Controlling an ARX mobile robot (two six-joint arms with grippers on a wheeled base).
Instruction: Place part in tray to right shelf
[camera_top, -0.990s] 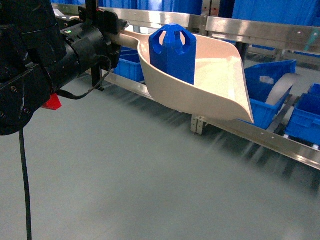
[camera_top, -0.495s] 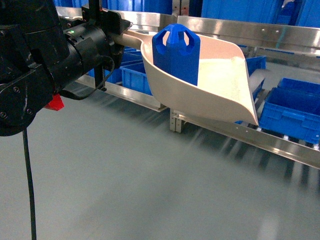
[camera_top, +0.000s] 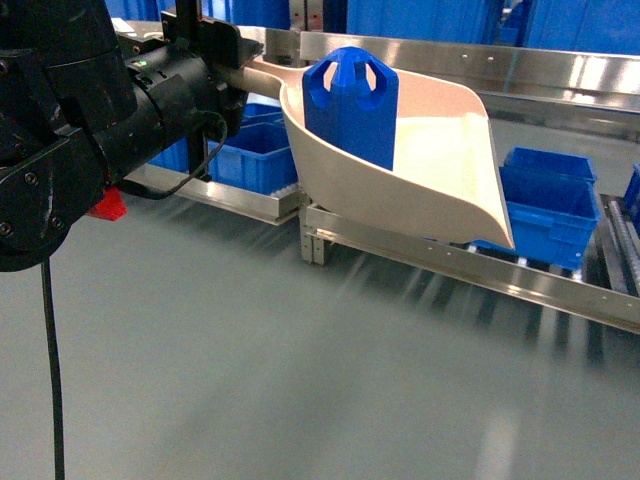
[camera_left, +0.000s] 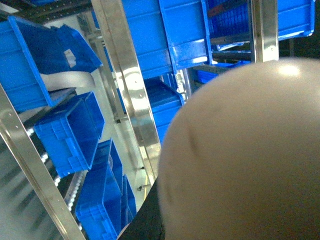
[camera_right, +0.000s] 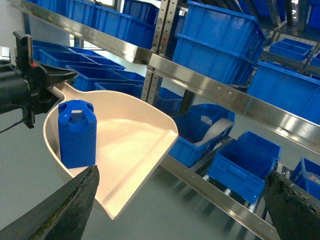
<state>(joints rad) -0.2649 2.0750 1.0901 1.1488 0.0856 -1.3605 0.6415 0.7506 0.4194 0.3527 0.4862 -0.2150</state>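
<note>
The part (camera_top: 350, 105) is a bright blue block standing upright at the back of the tray (camera_top: 440, 170), a pale beige scoop held in the air. My left gripper (camera_top: 215, 75) is shut on the scoop's handle at the upper left. The right wrist view shows the part (camera_right: 76, 132) in the tray (camera_right: 135, 145) from the front. My right gripper (camera_right: 181, 175) is open and empty, apart from the scoop. The tray's underside (camera_left: 245, 160) fills the lower right of the left wrist view and hides the jaws. The right shelf's steel front rail (camera_top: 560, 290) runs just beyond the scoop's lip.
Blue crates (camera_top: 545, 200) sit on the rack's lower level behind the rail, with more crates (camera_right: 220, 35) on the upper levels. A rack post (camera_top: 315, 240) stands under the scoop. Grey floor (camera_top: 300, 380) spreads in front of the rack.
The rack and its crates have slid leftward in the head view. The scoop, the part and my left arm keep the same place in the view.
</note>
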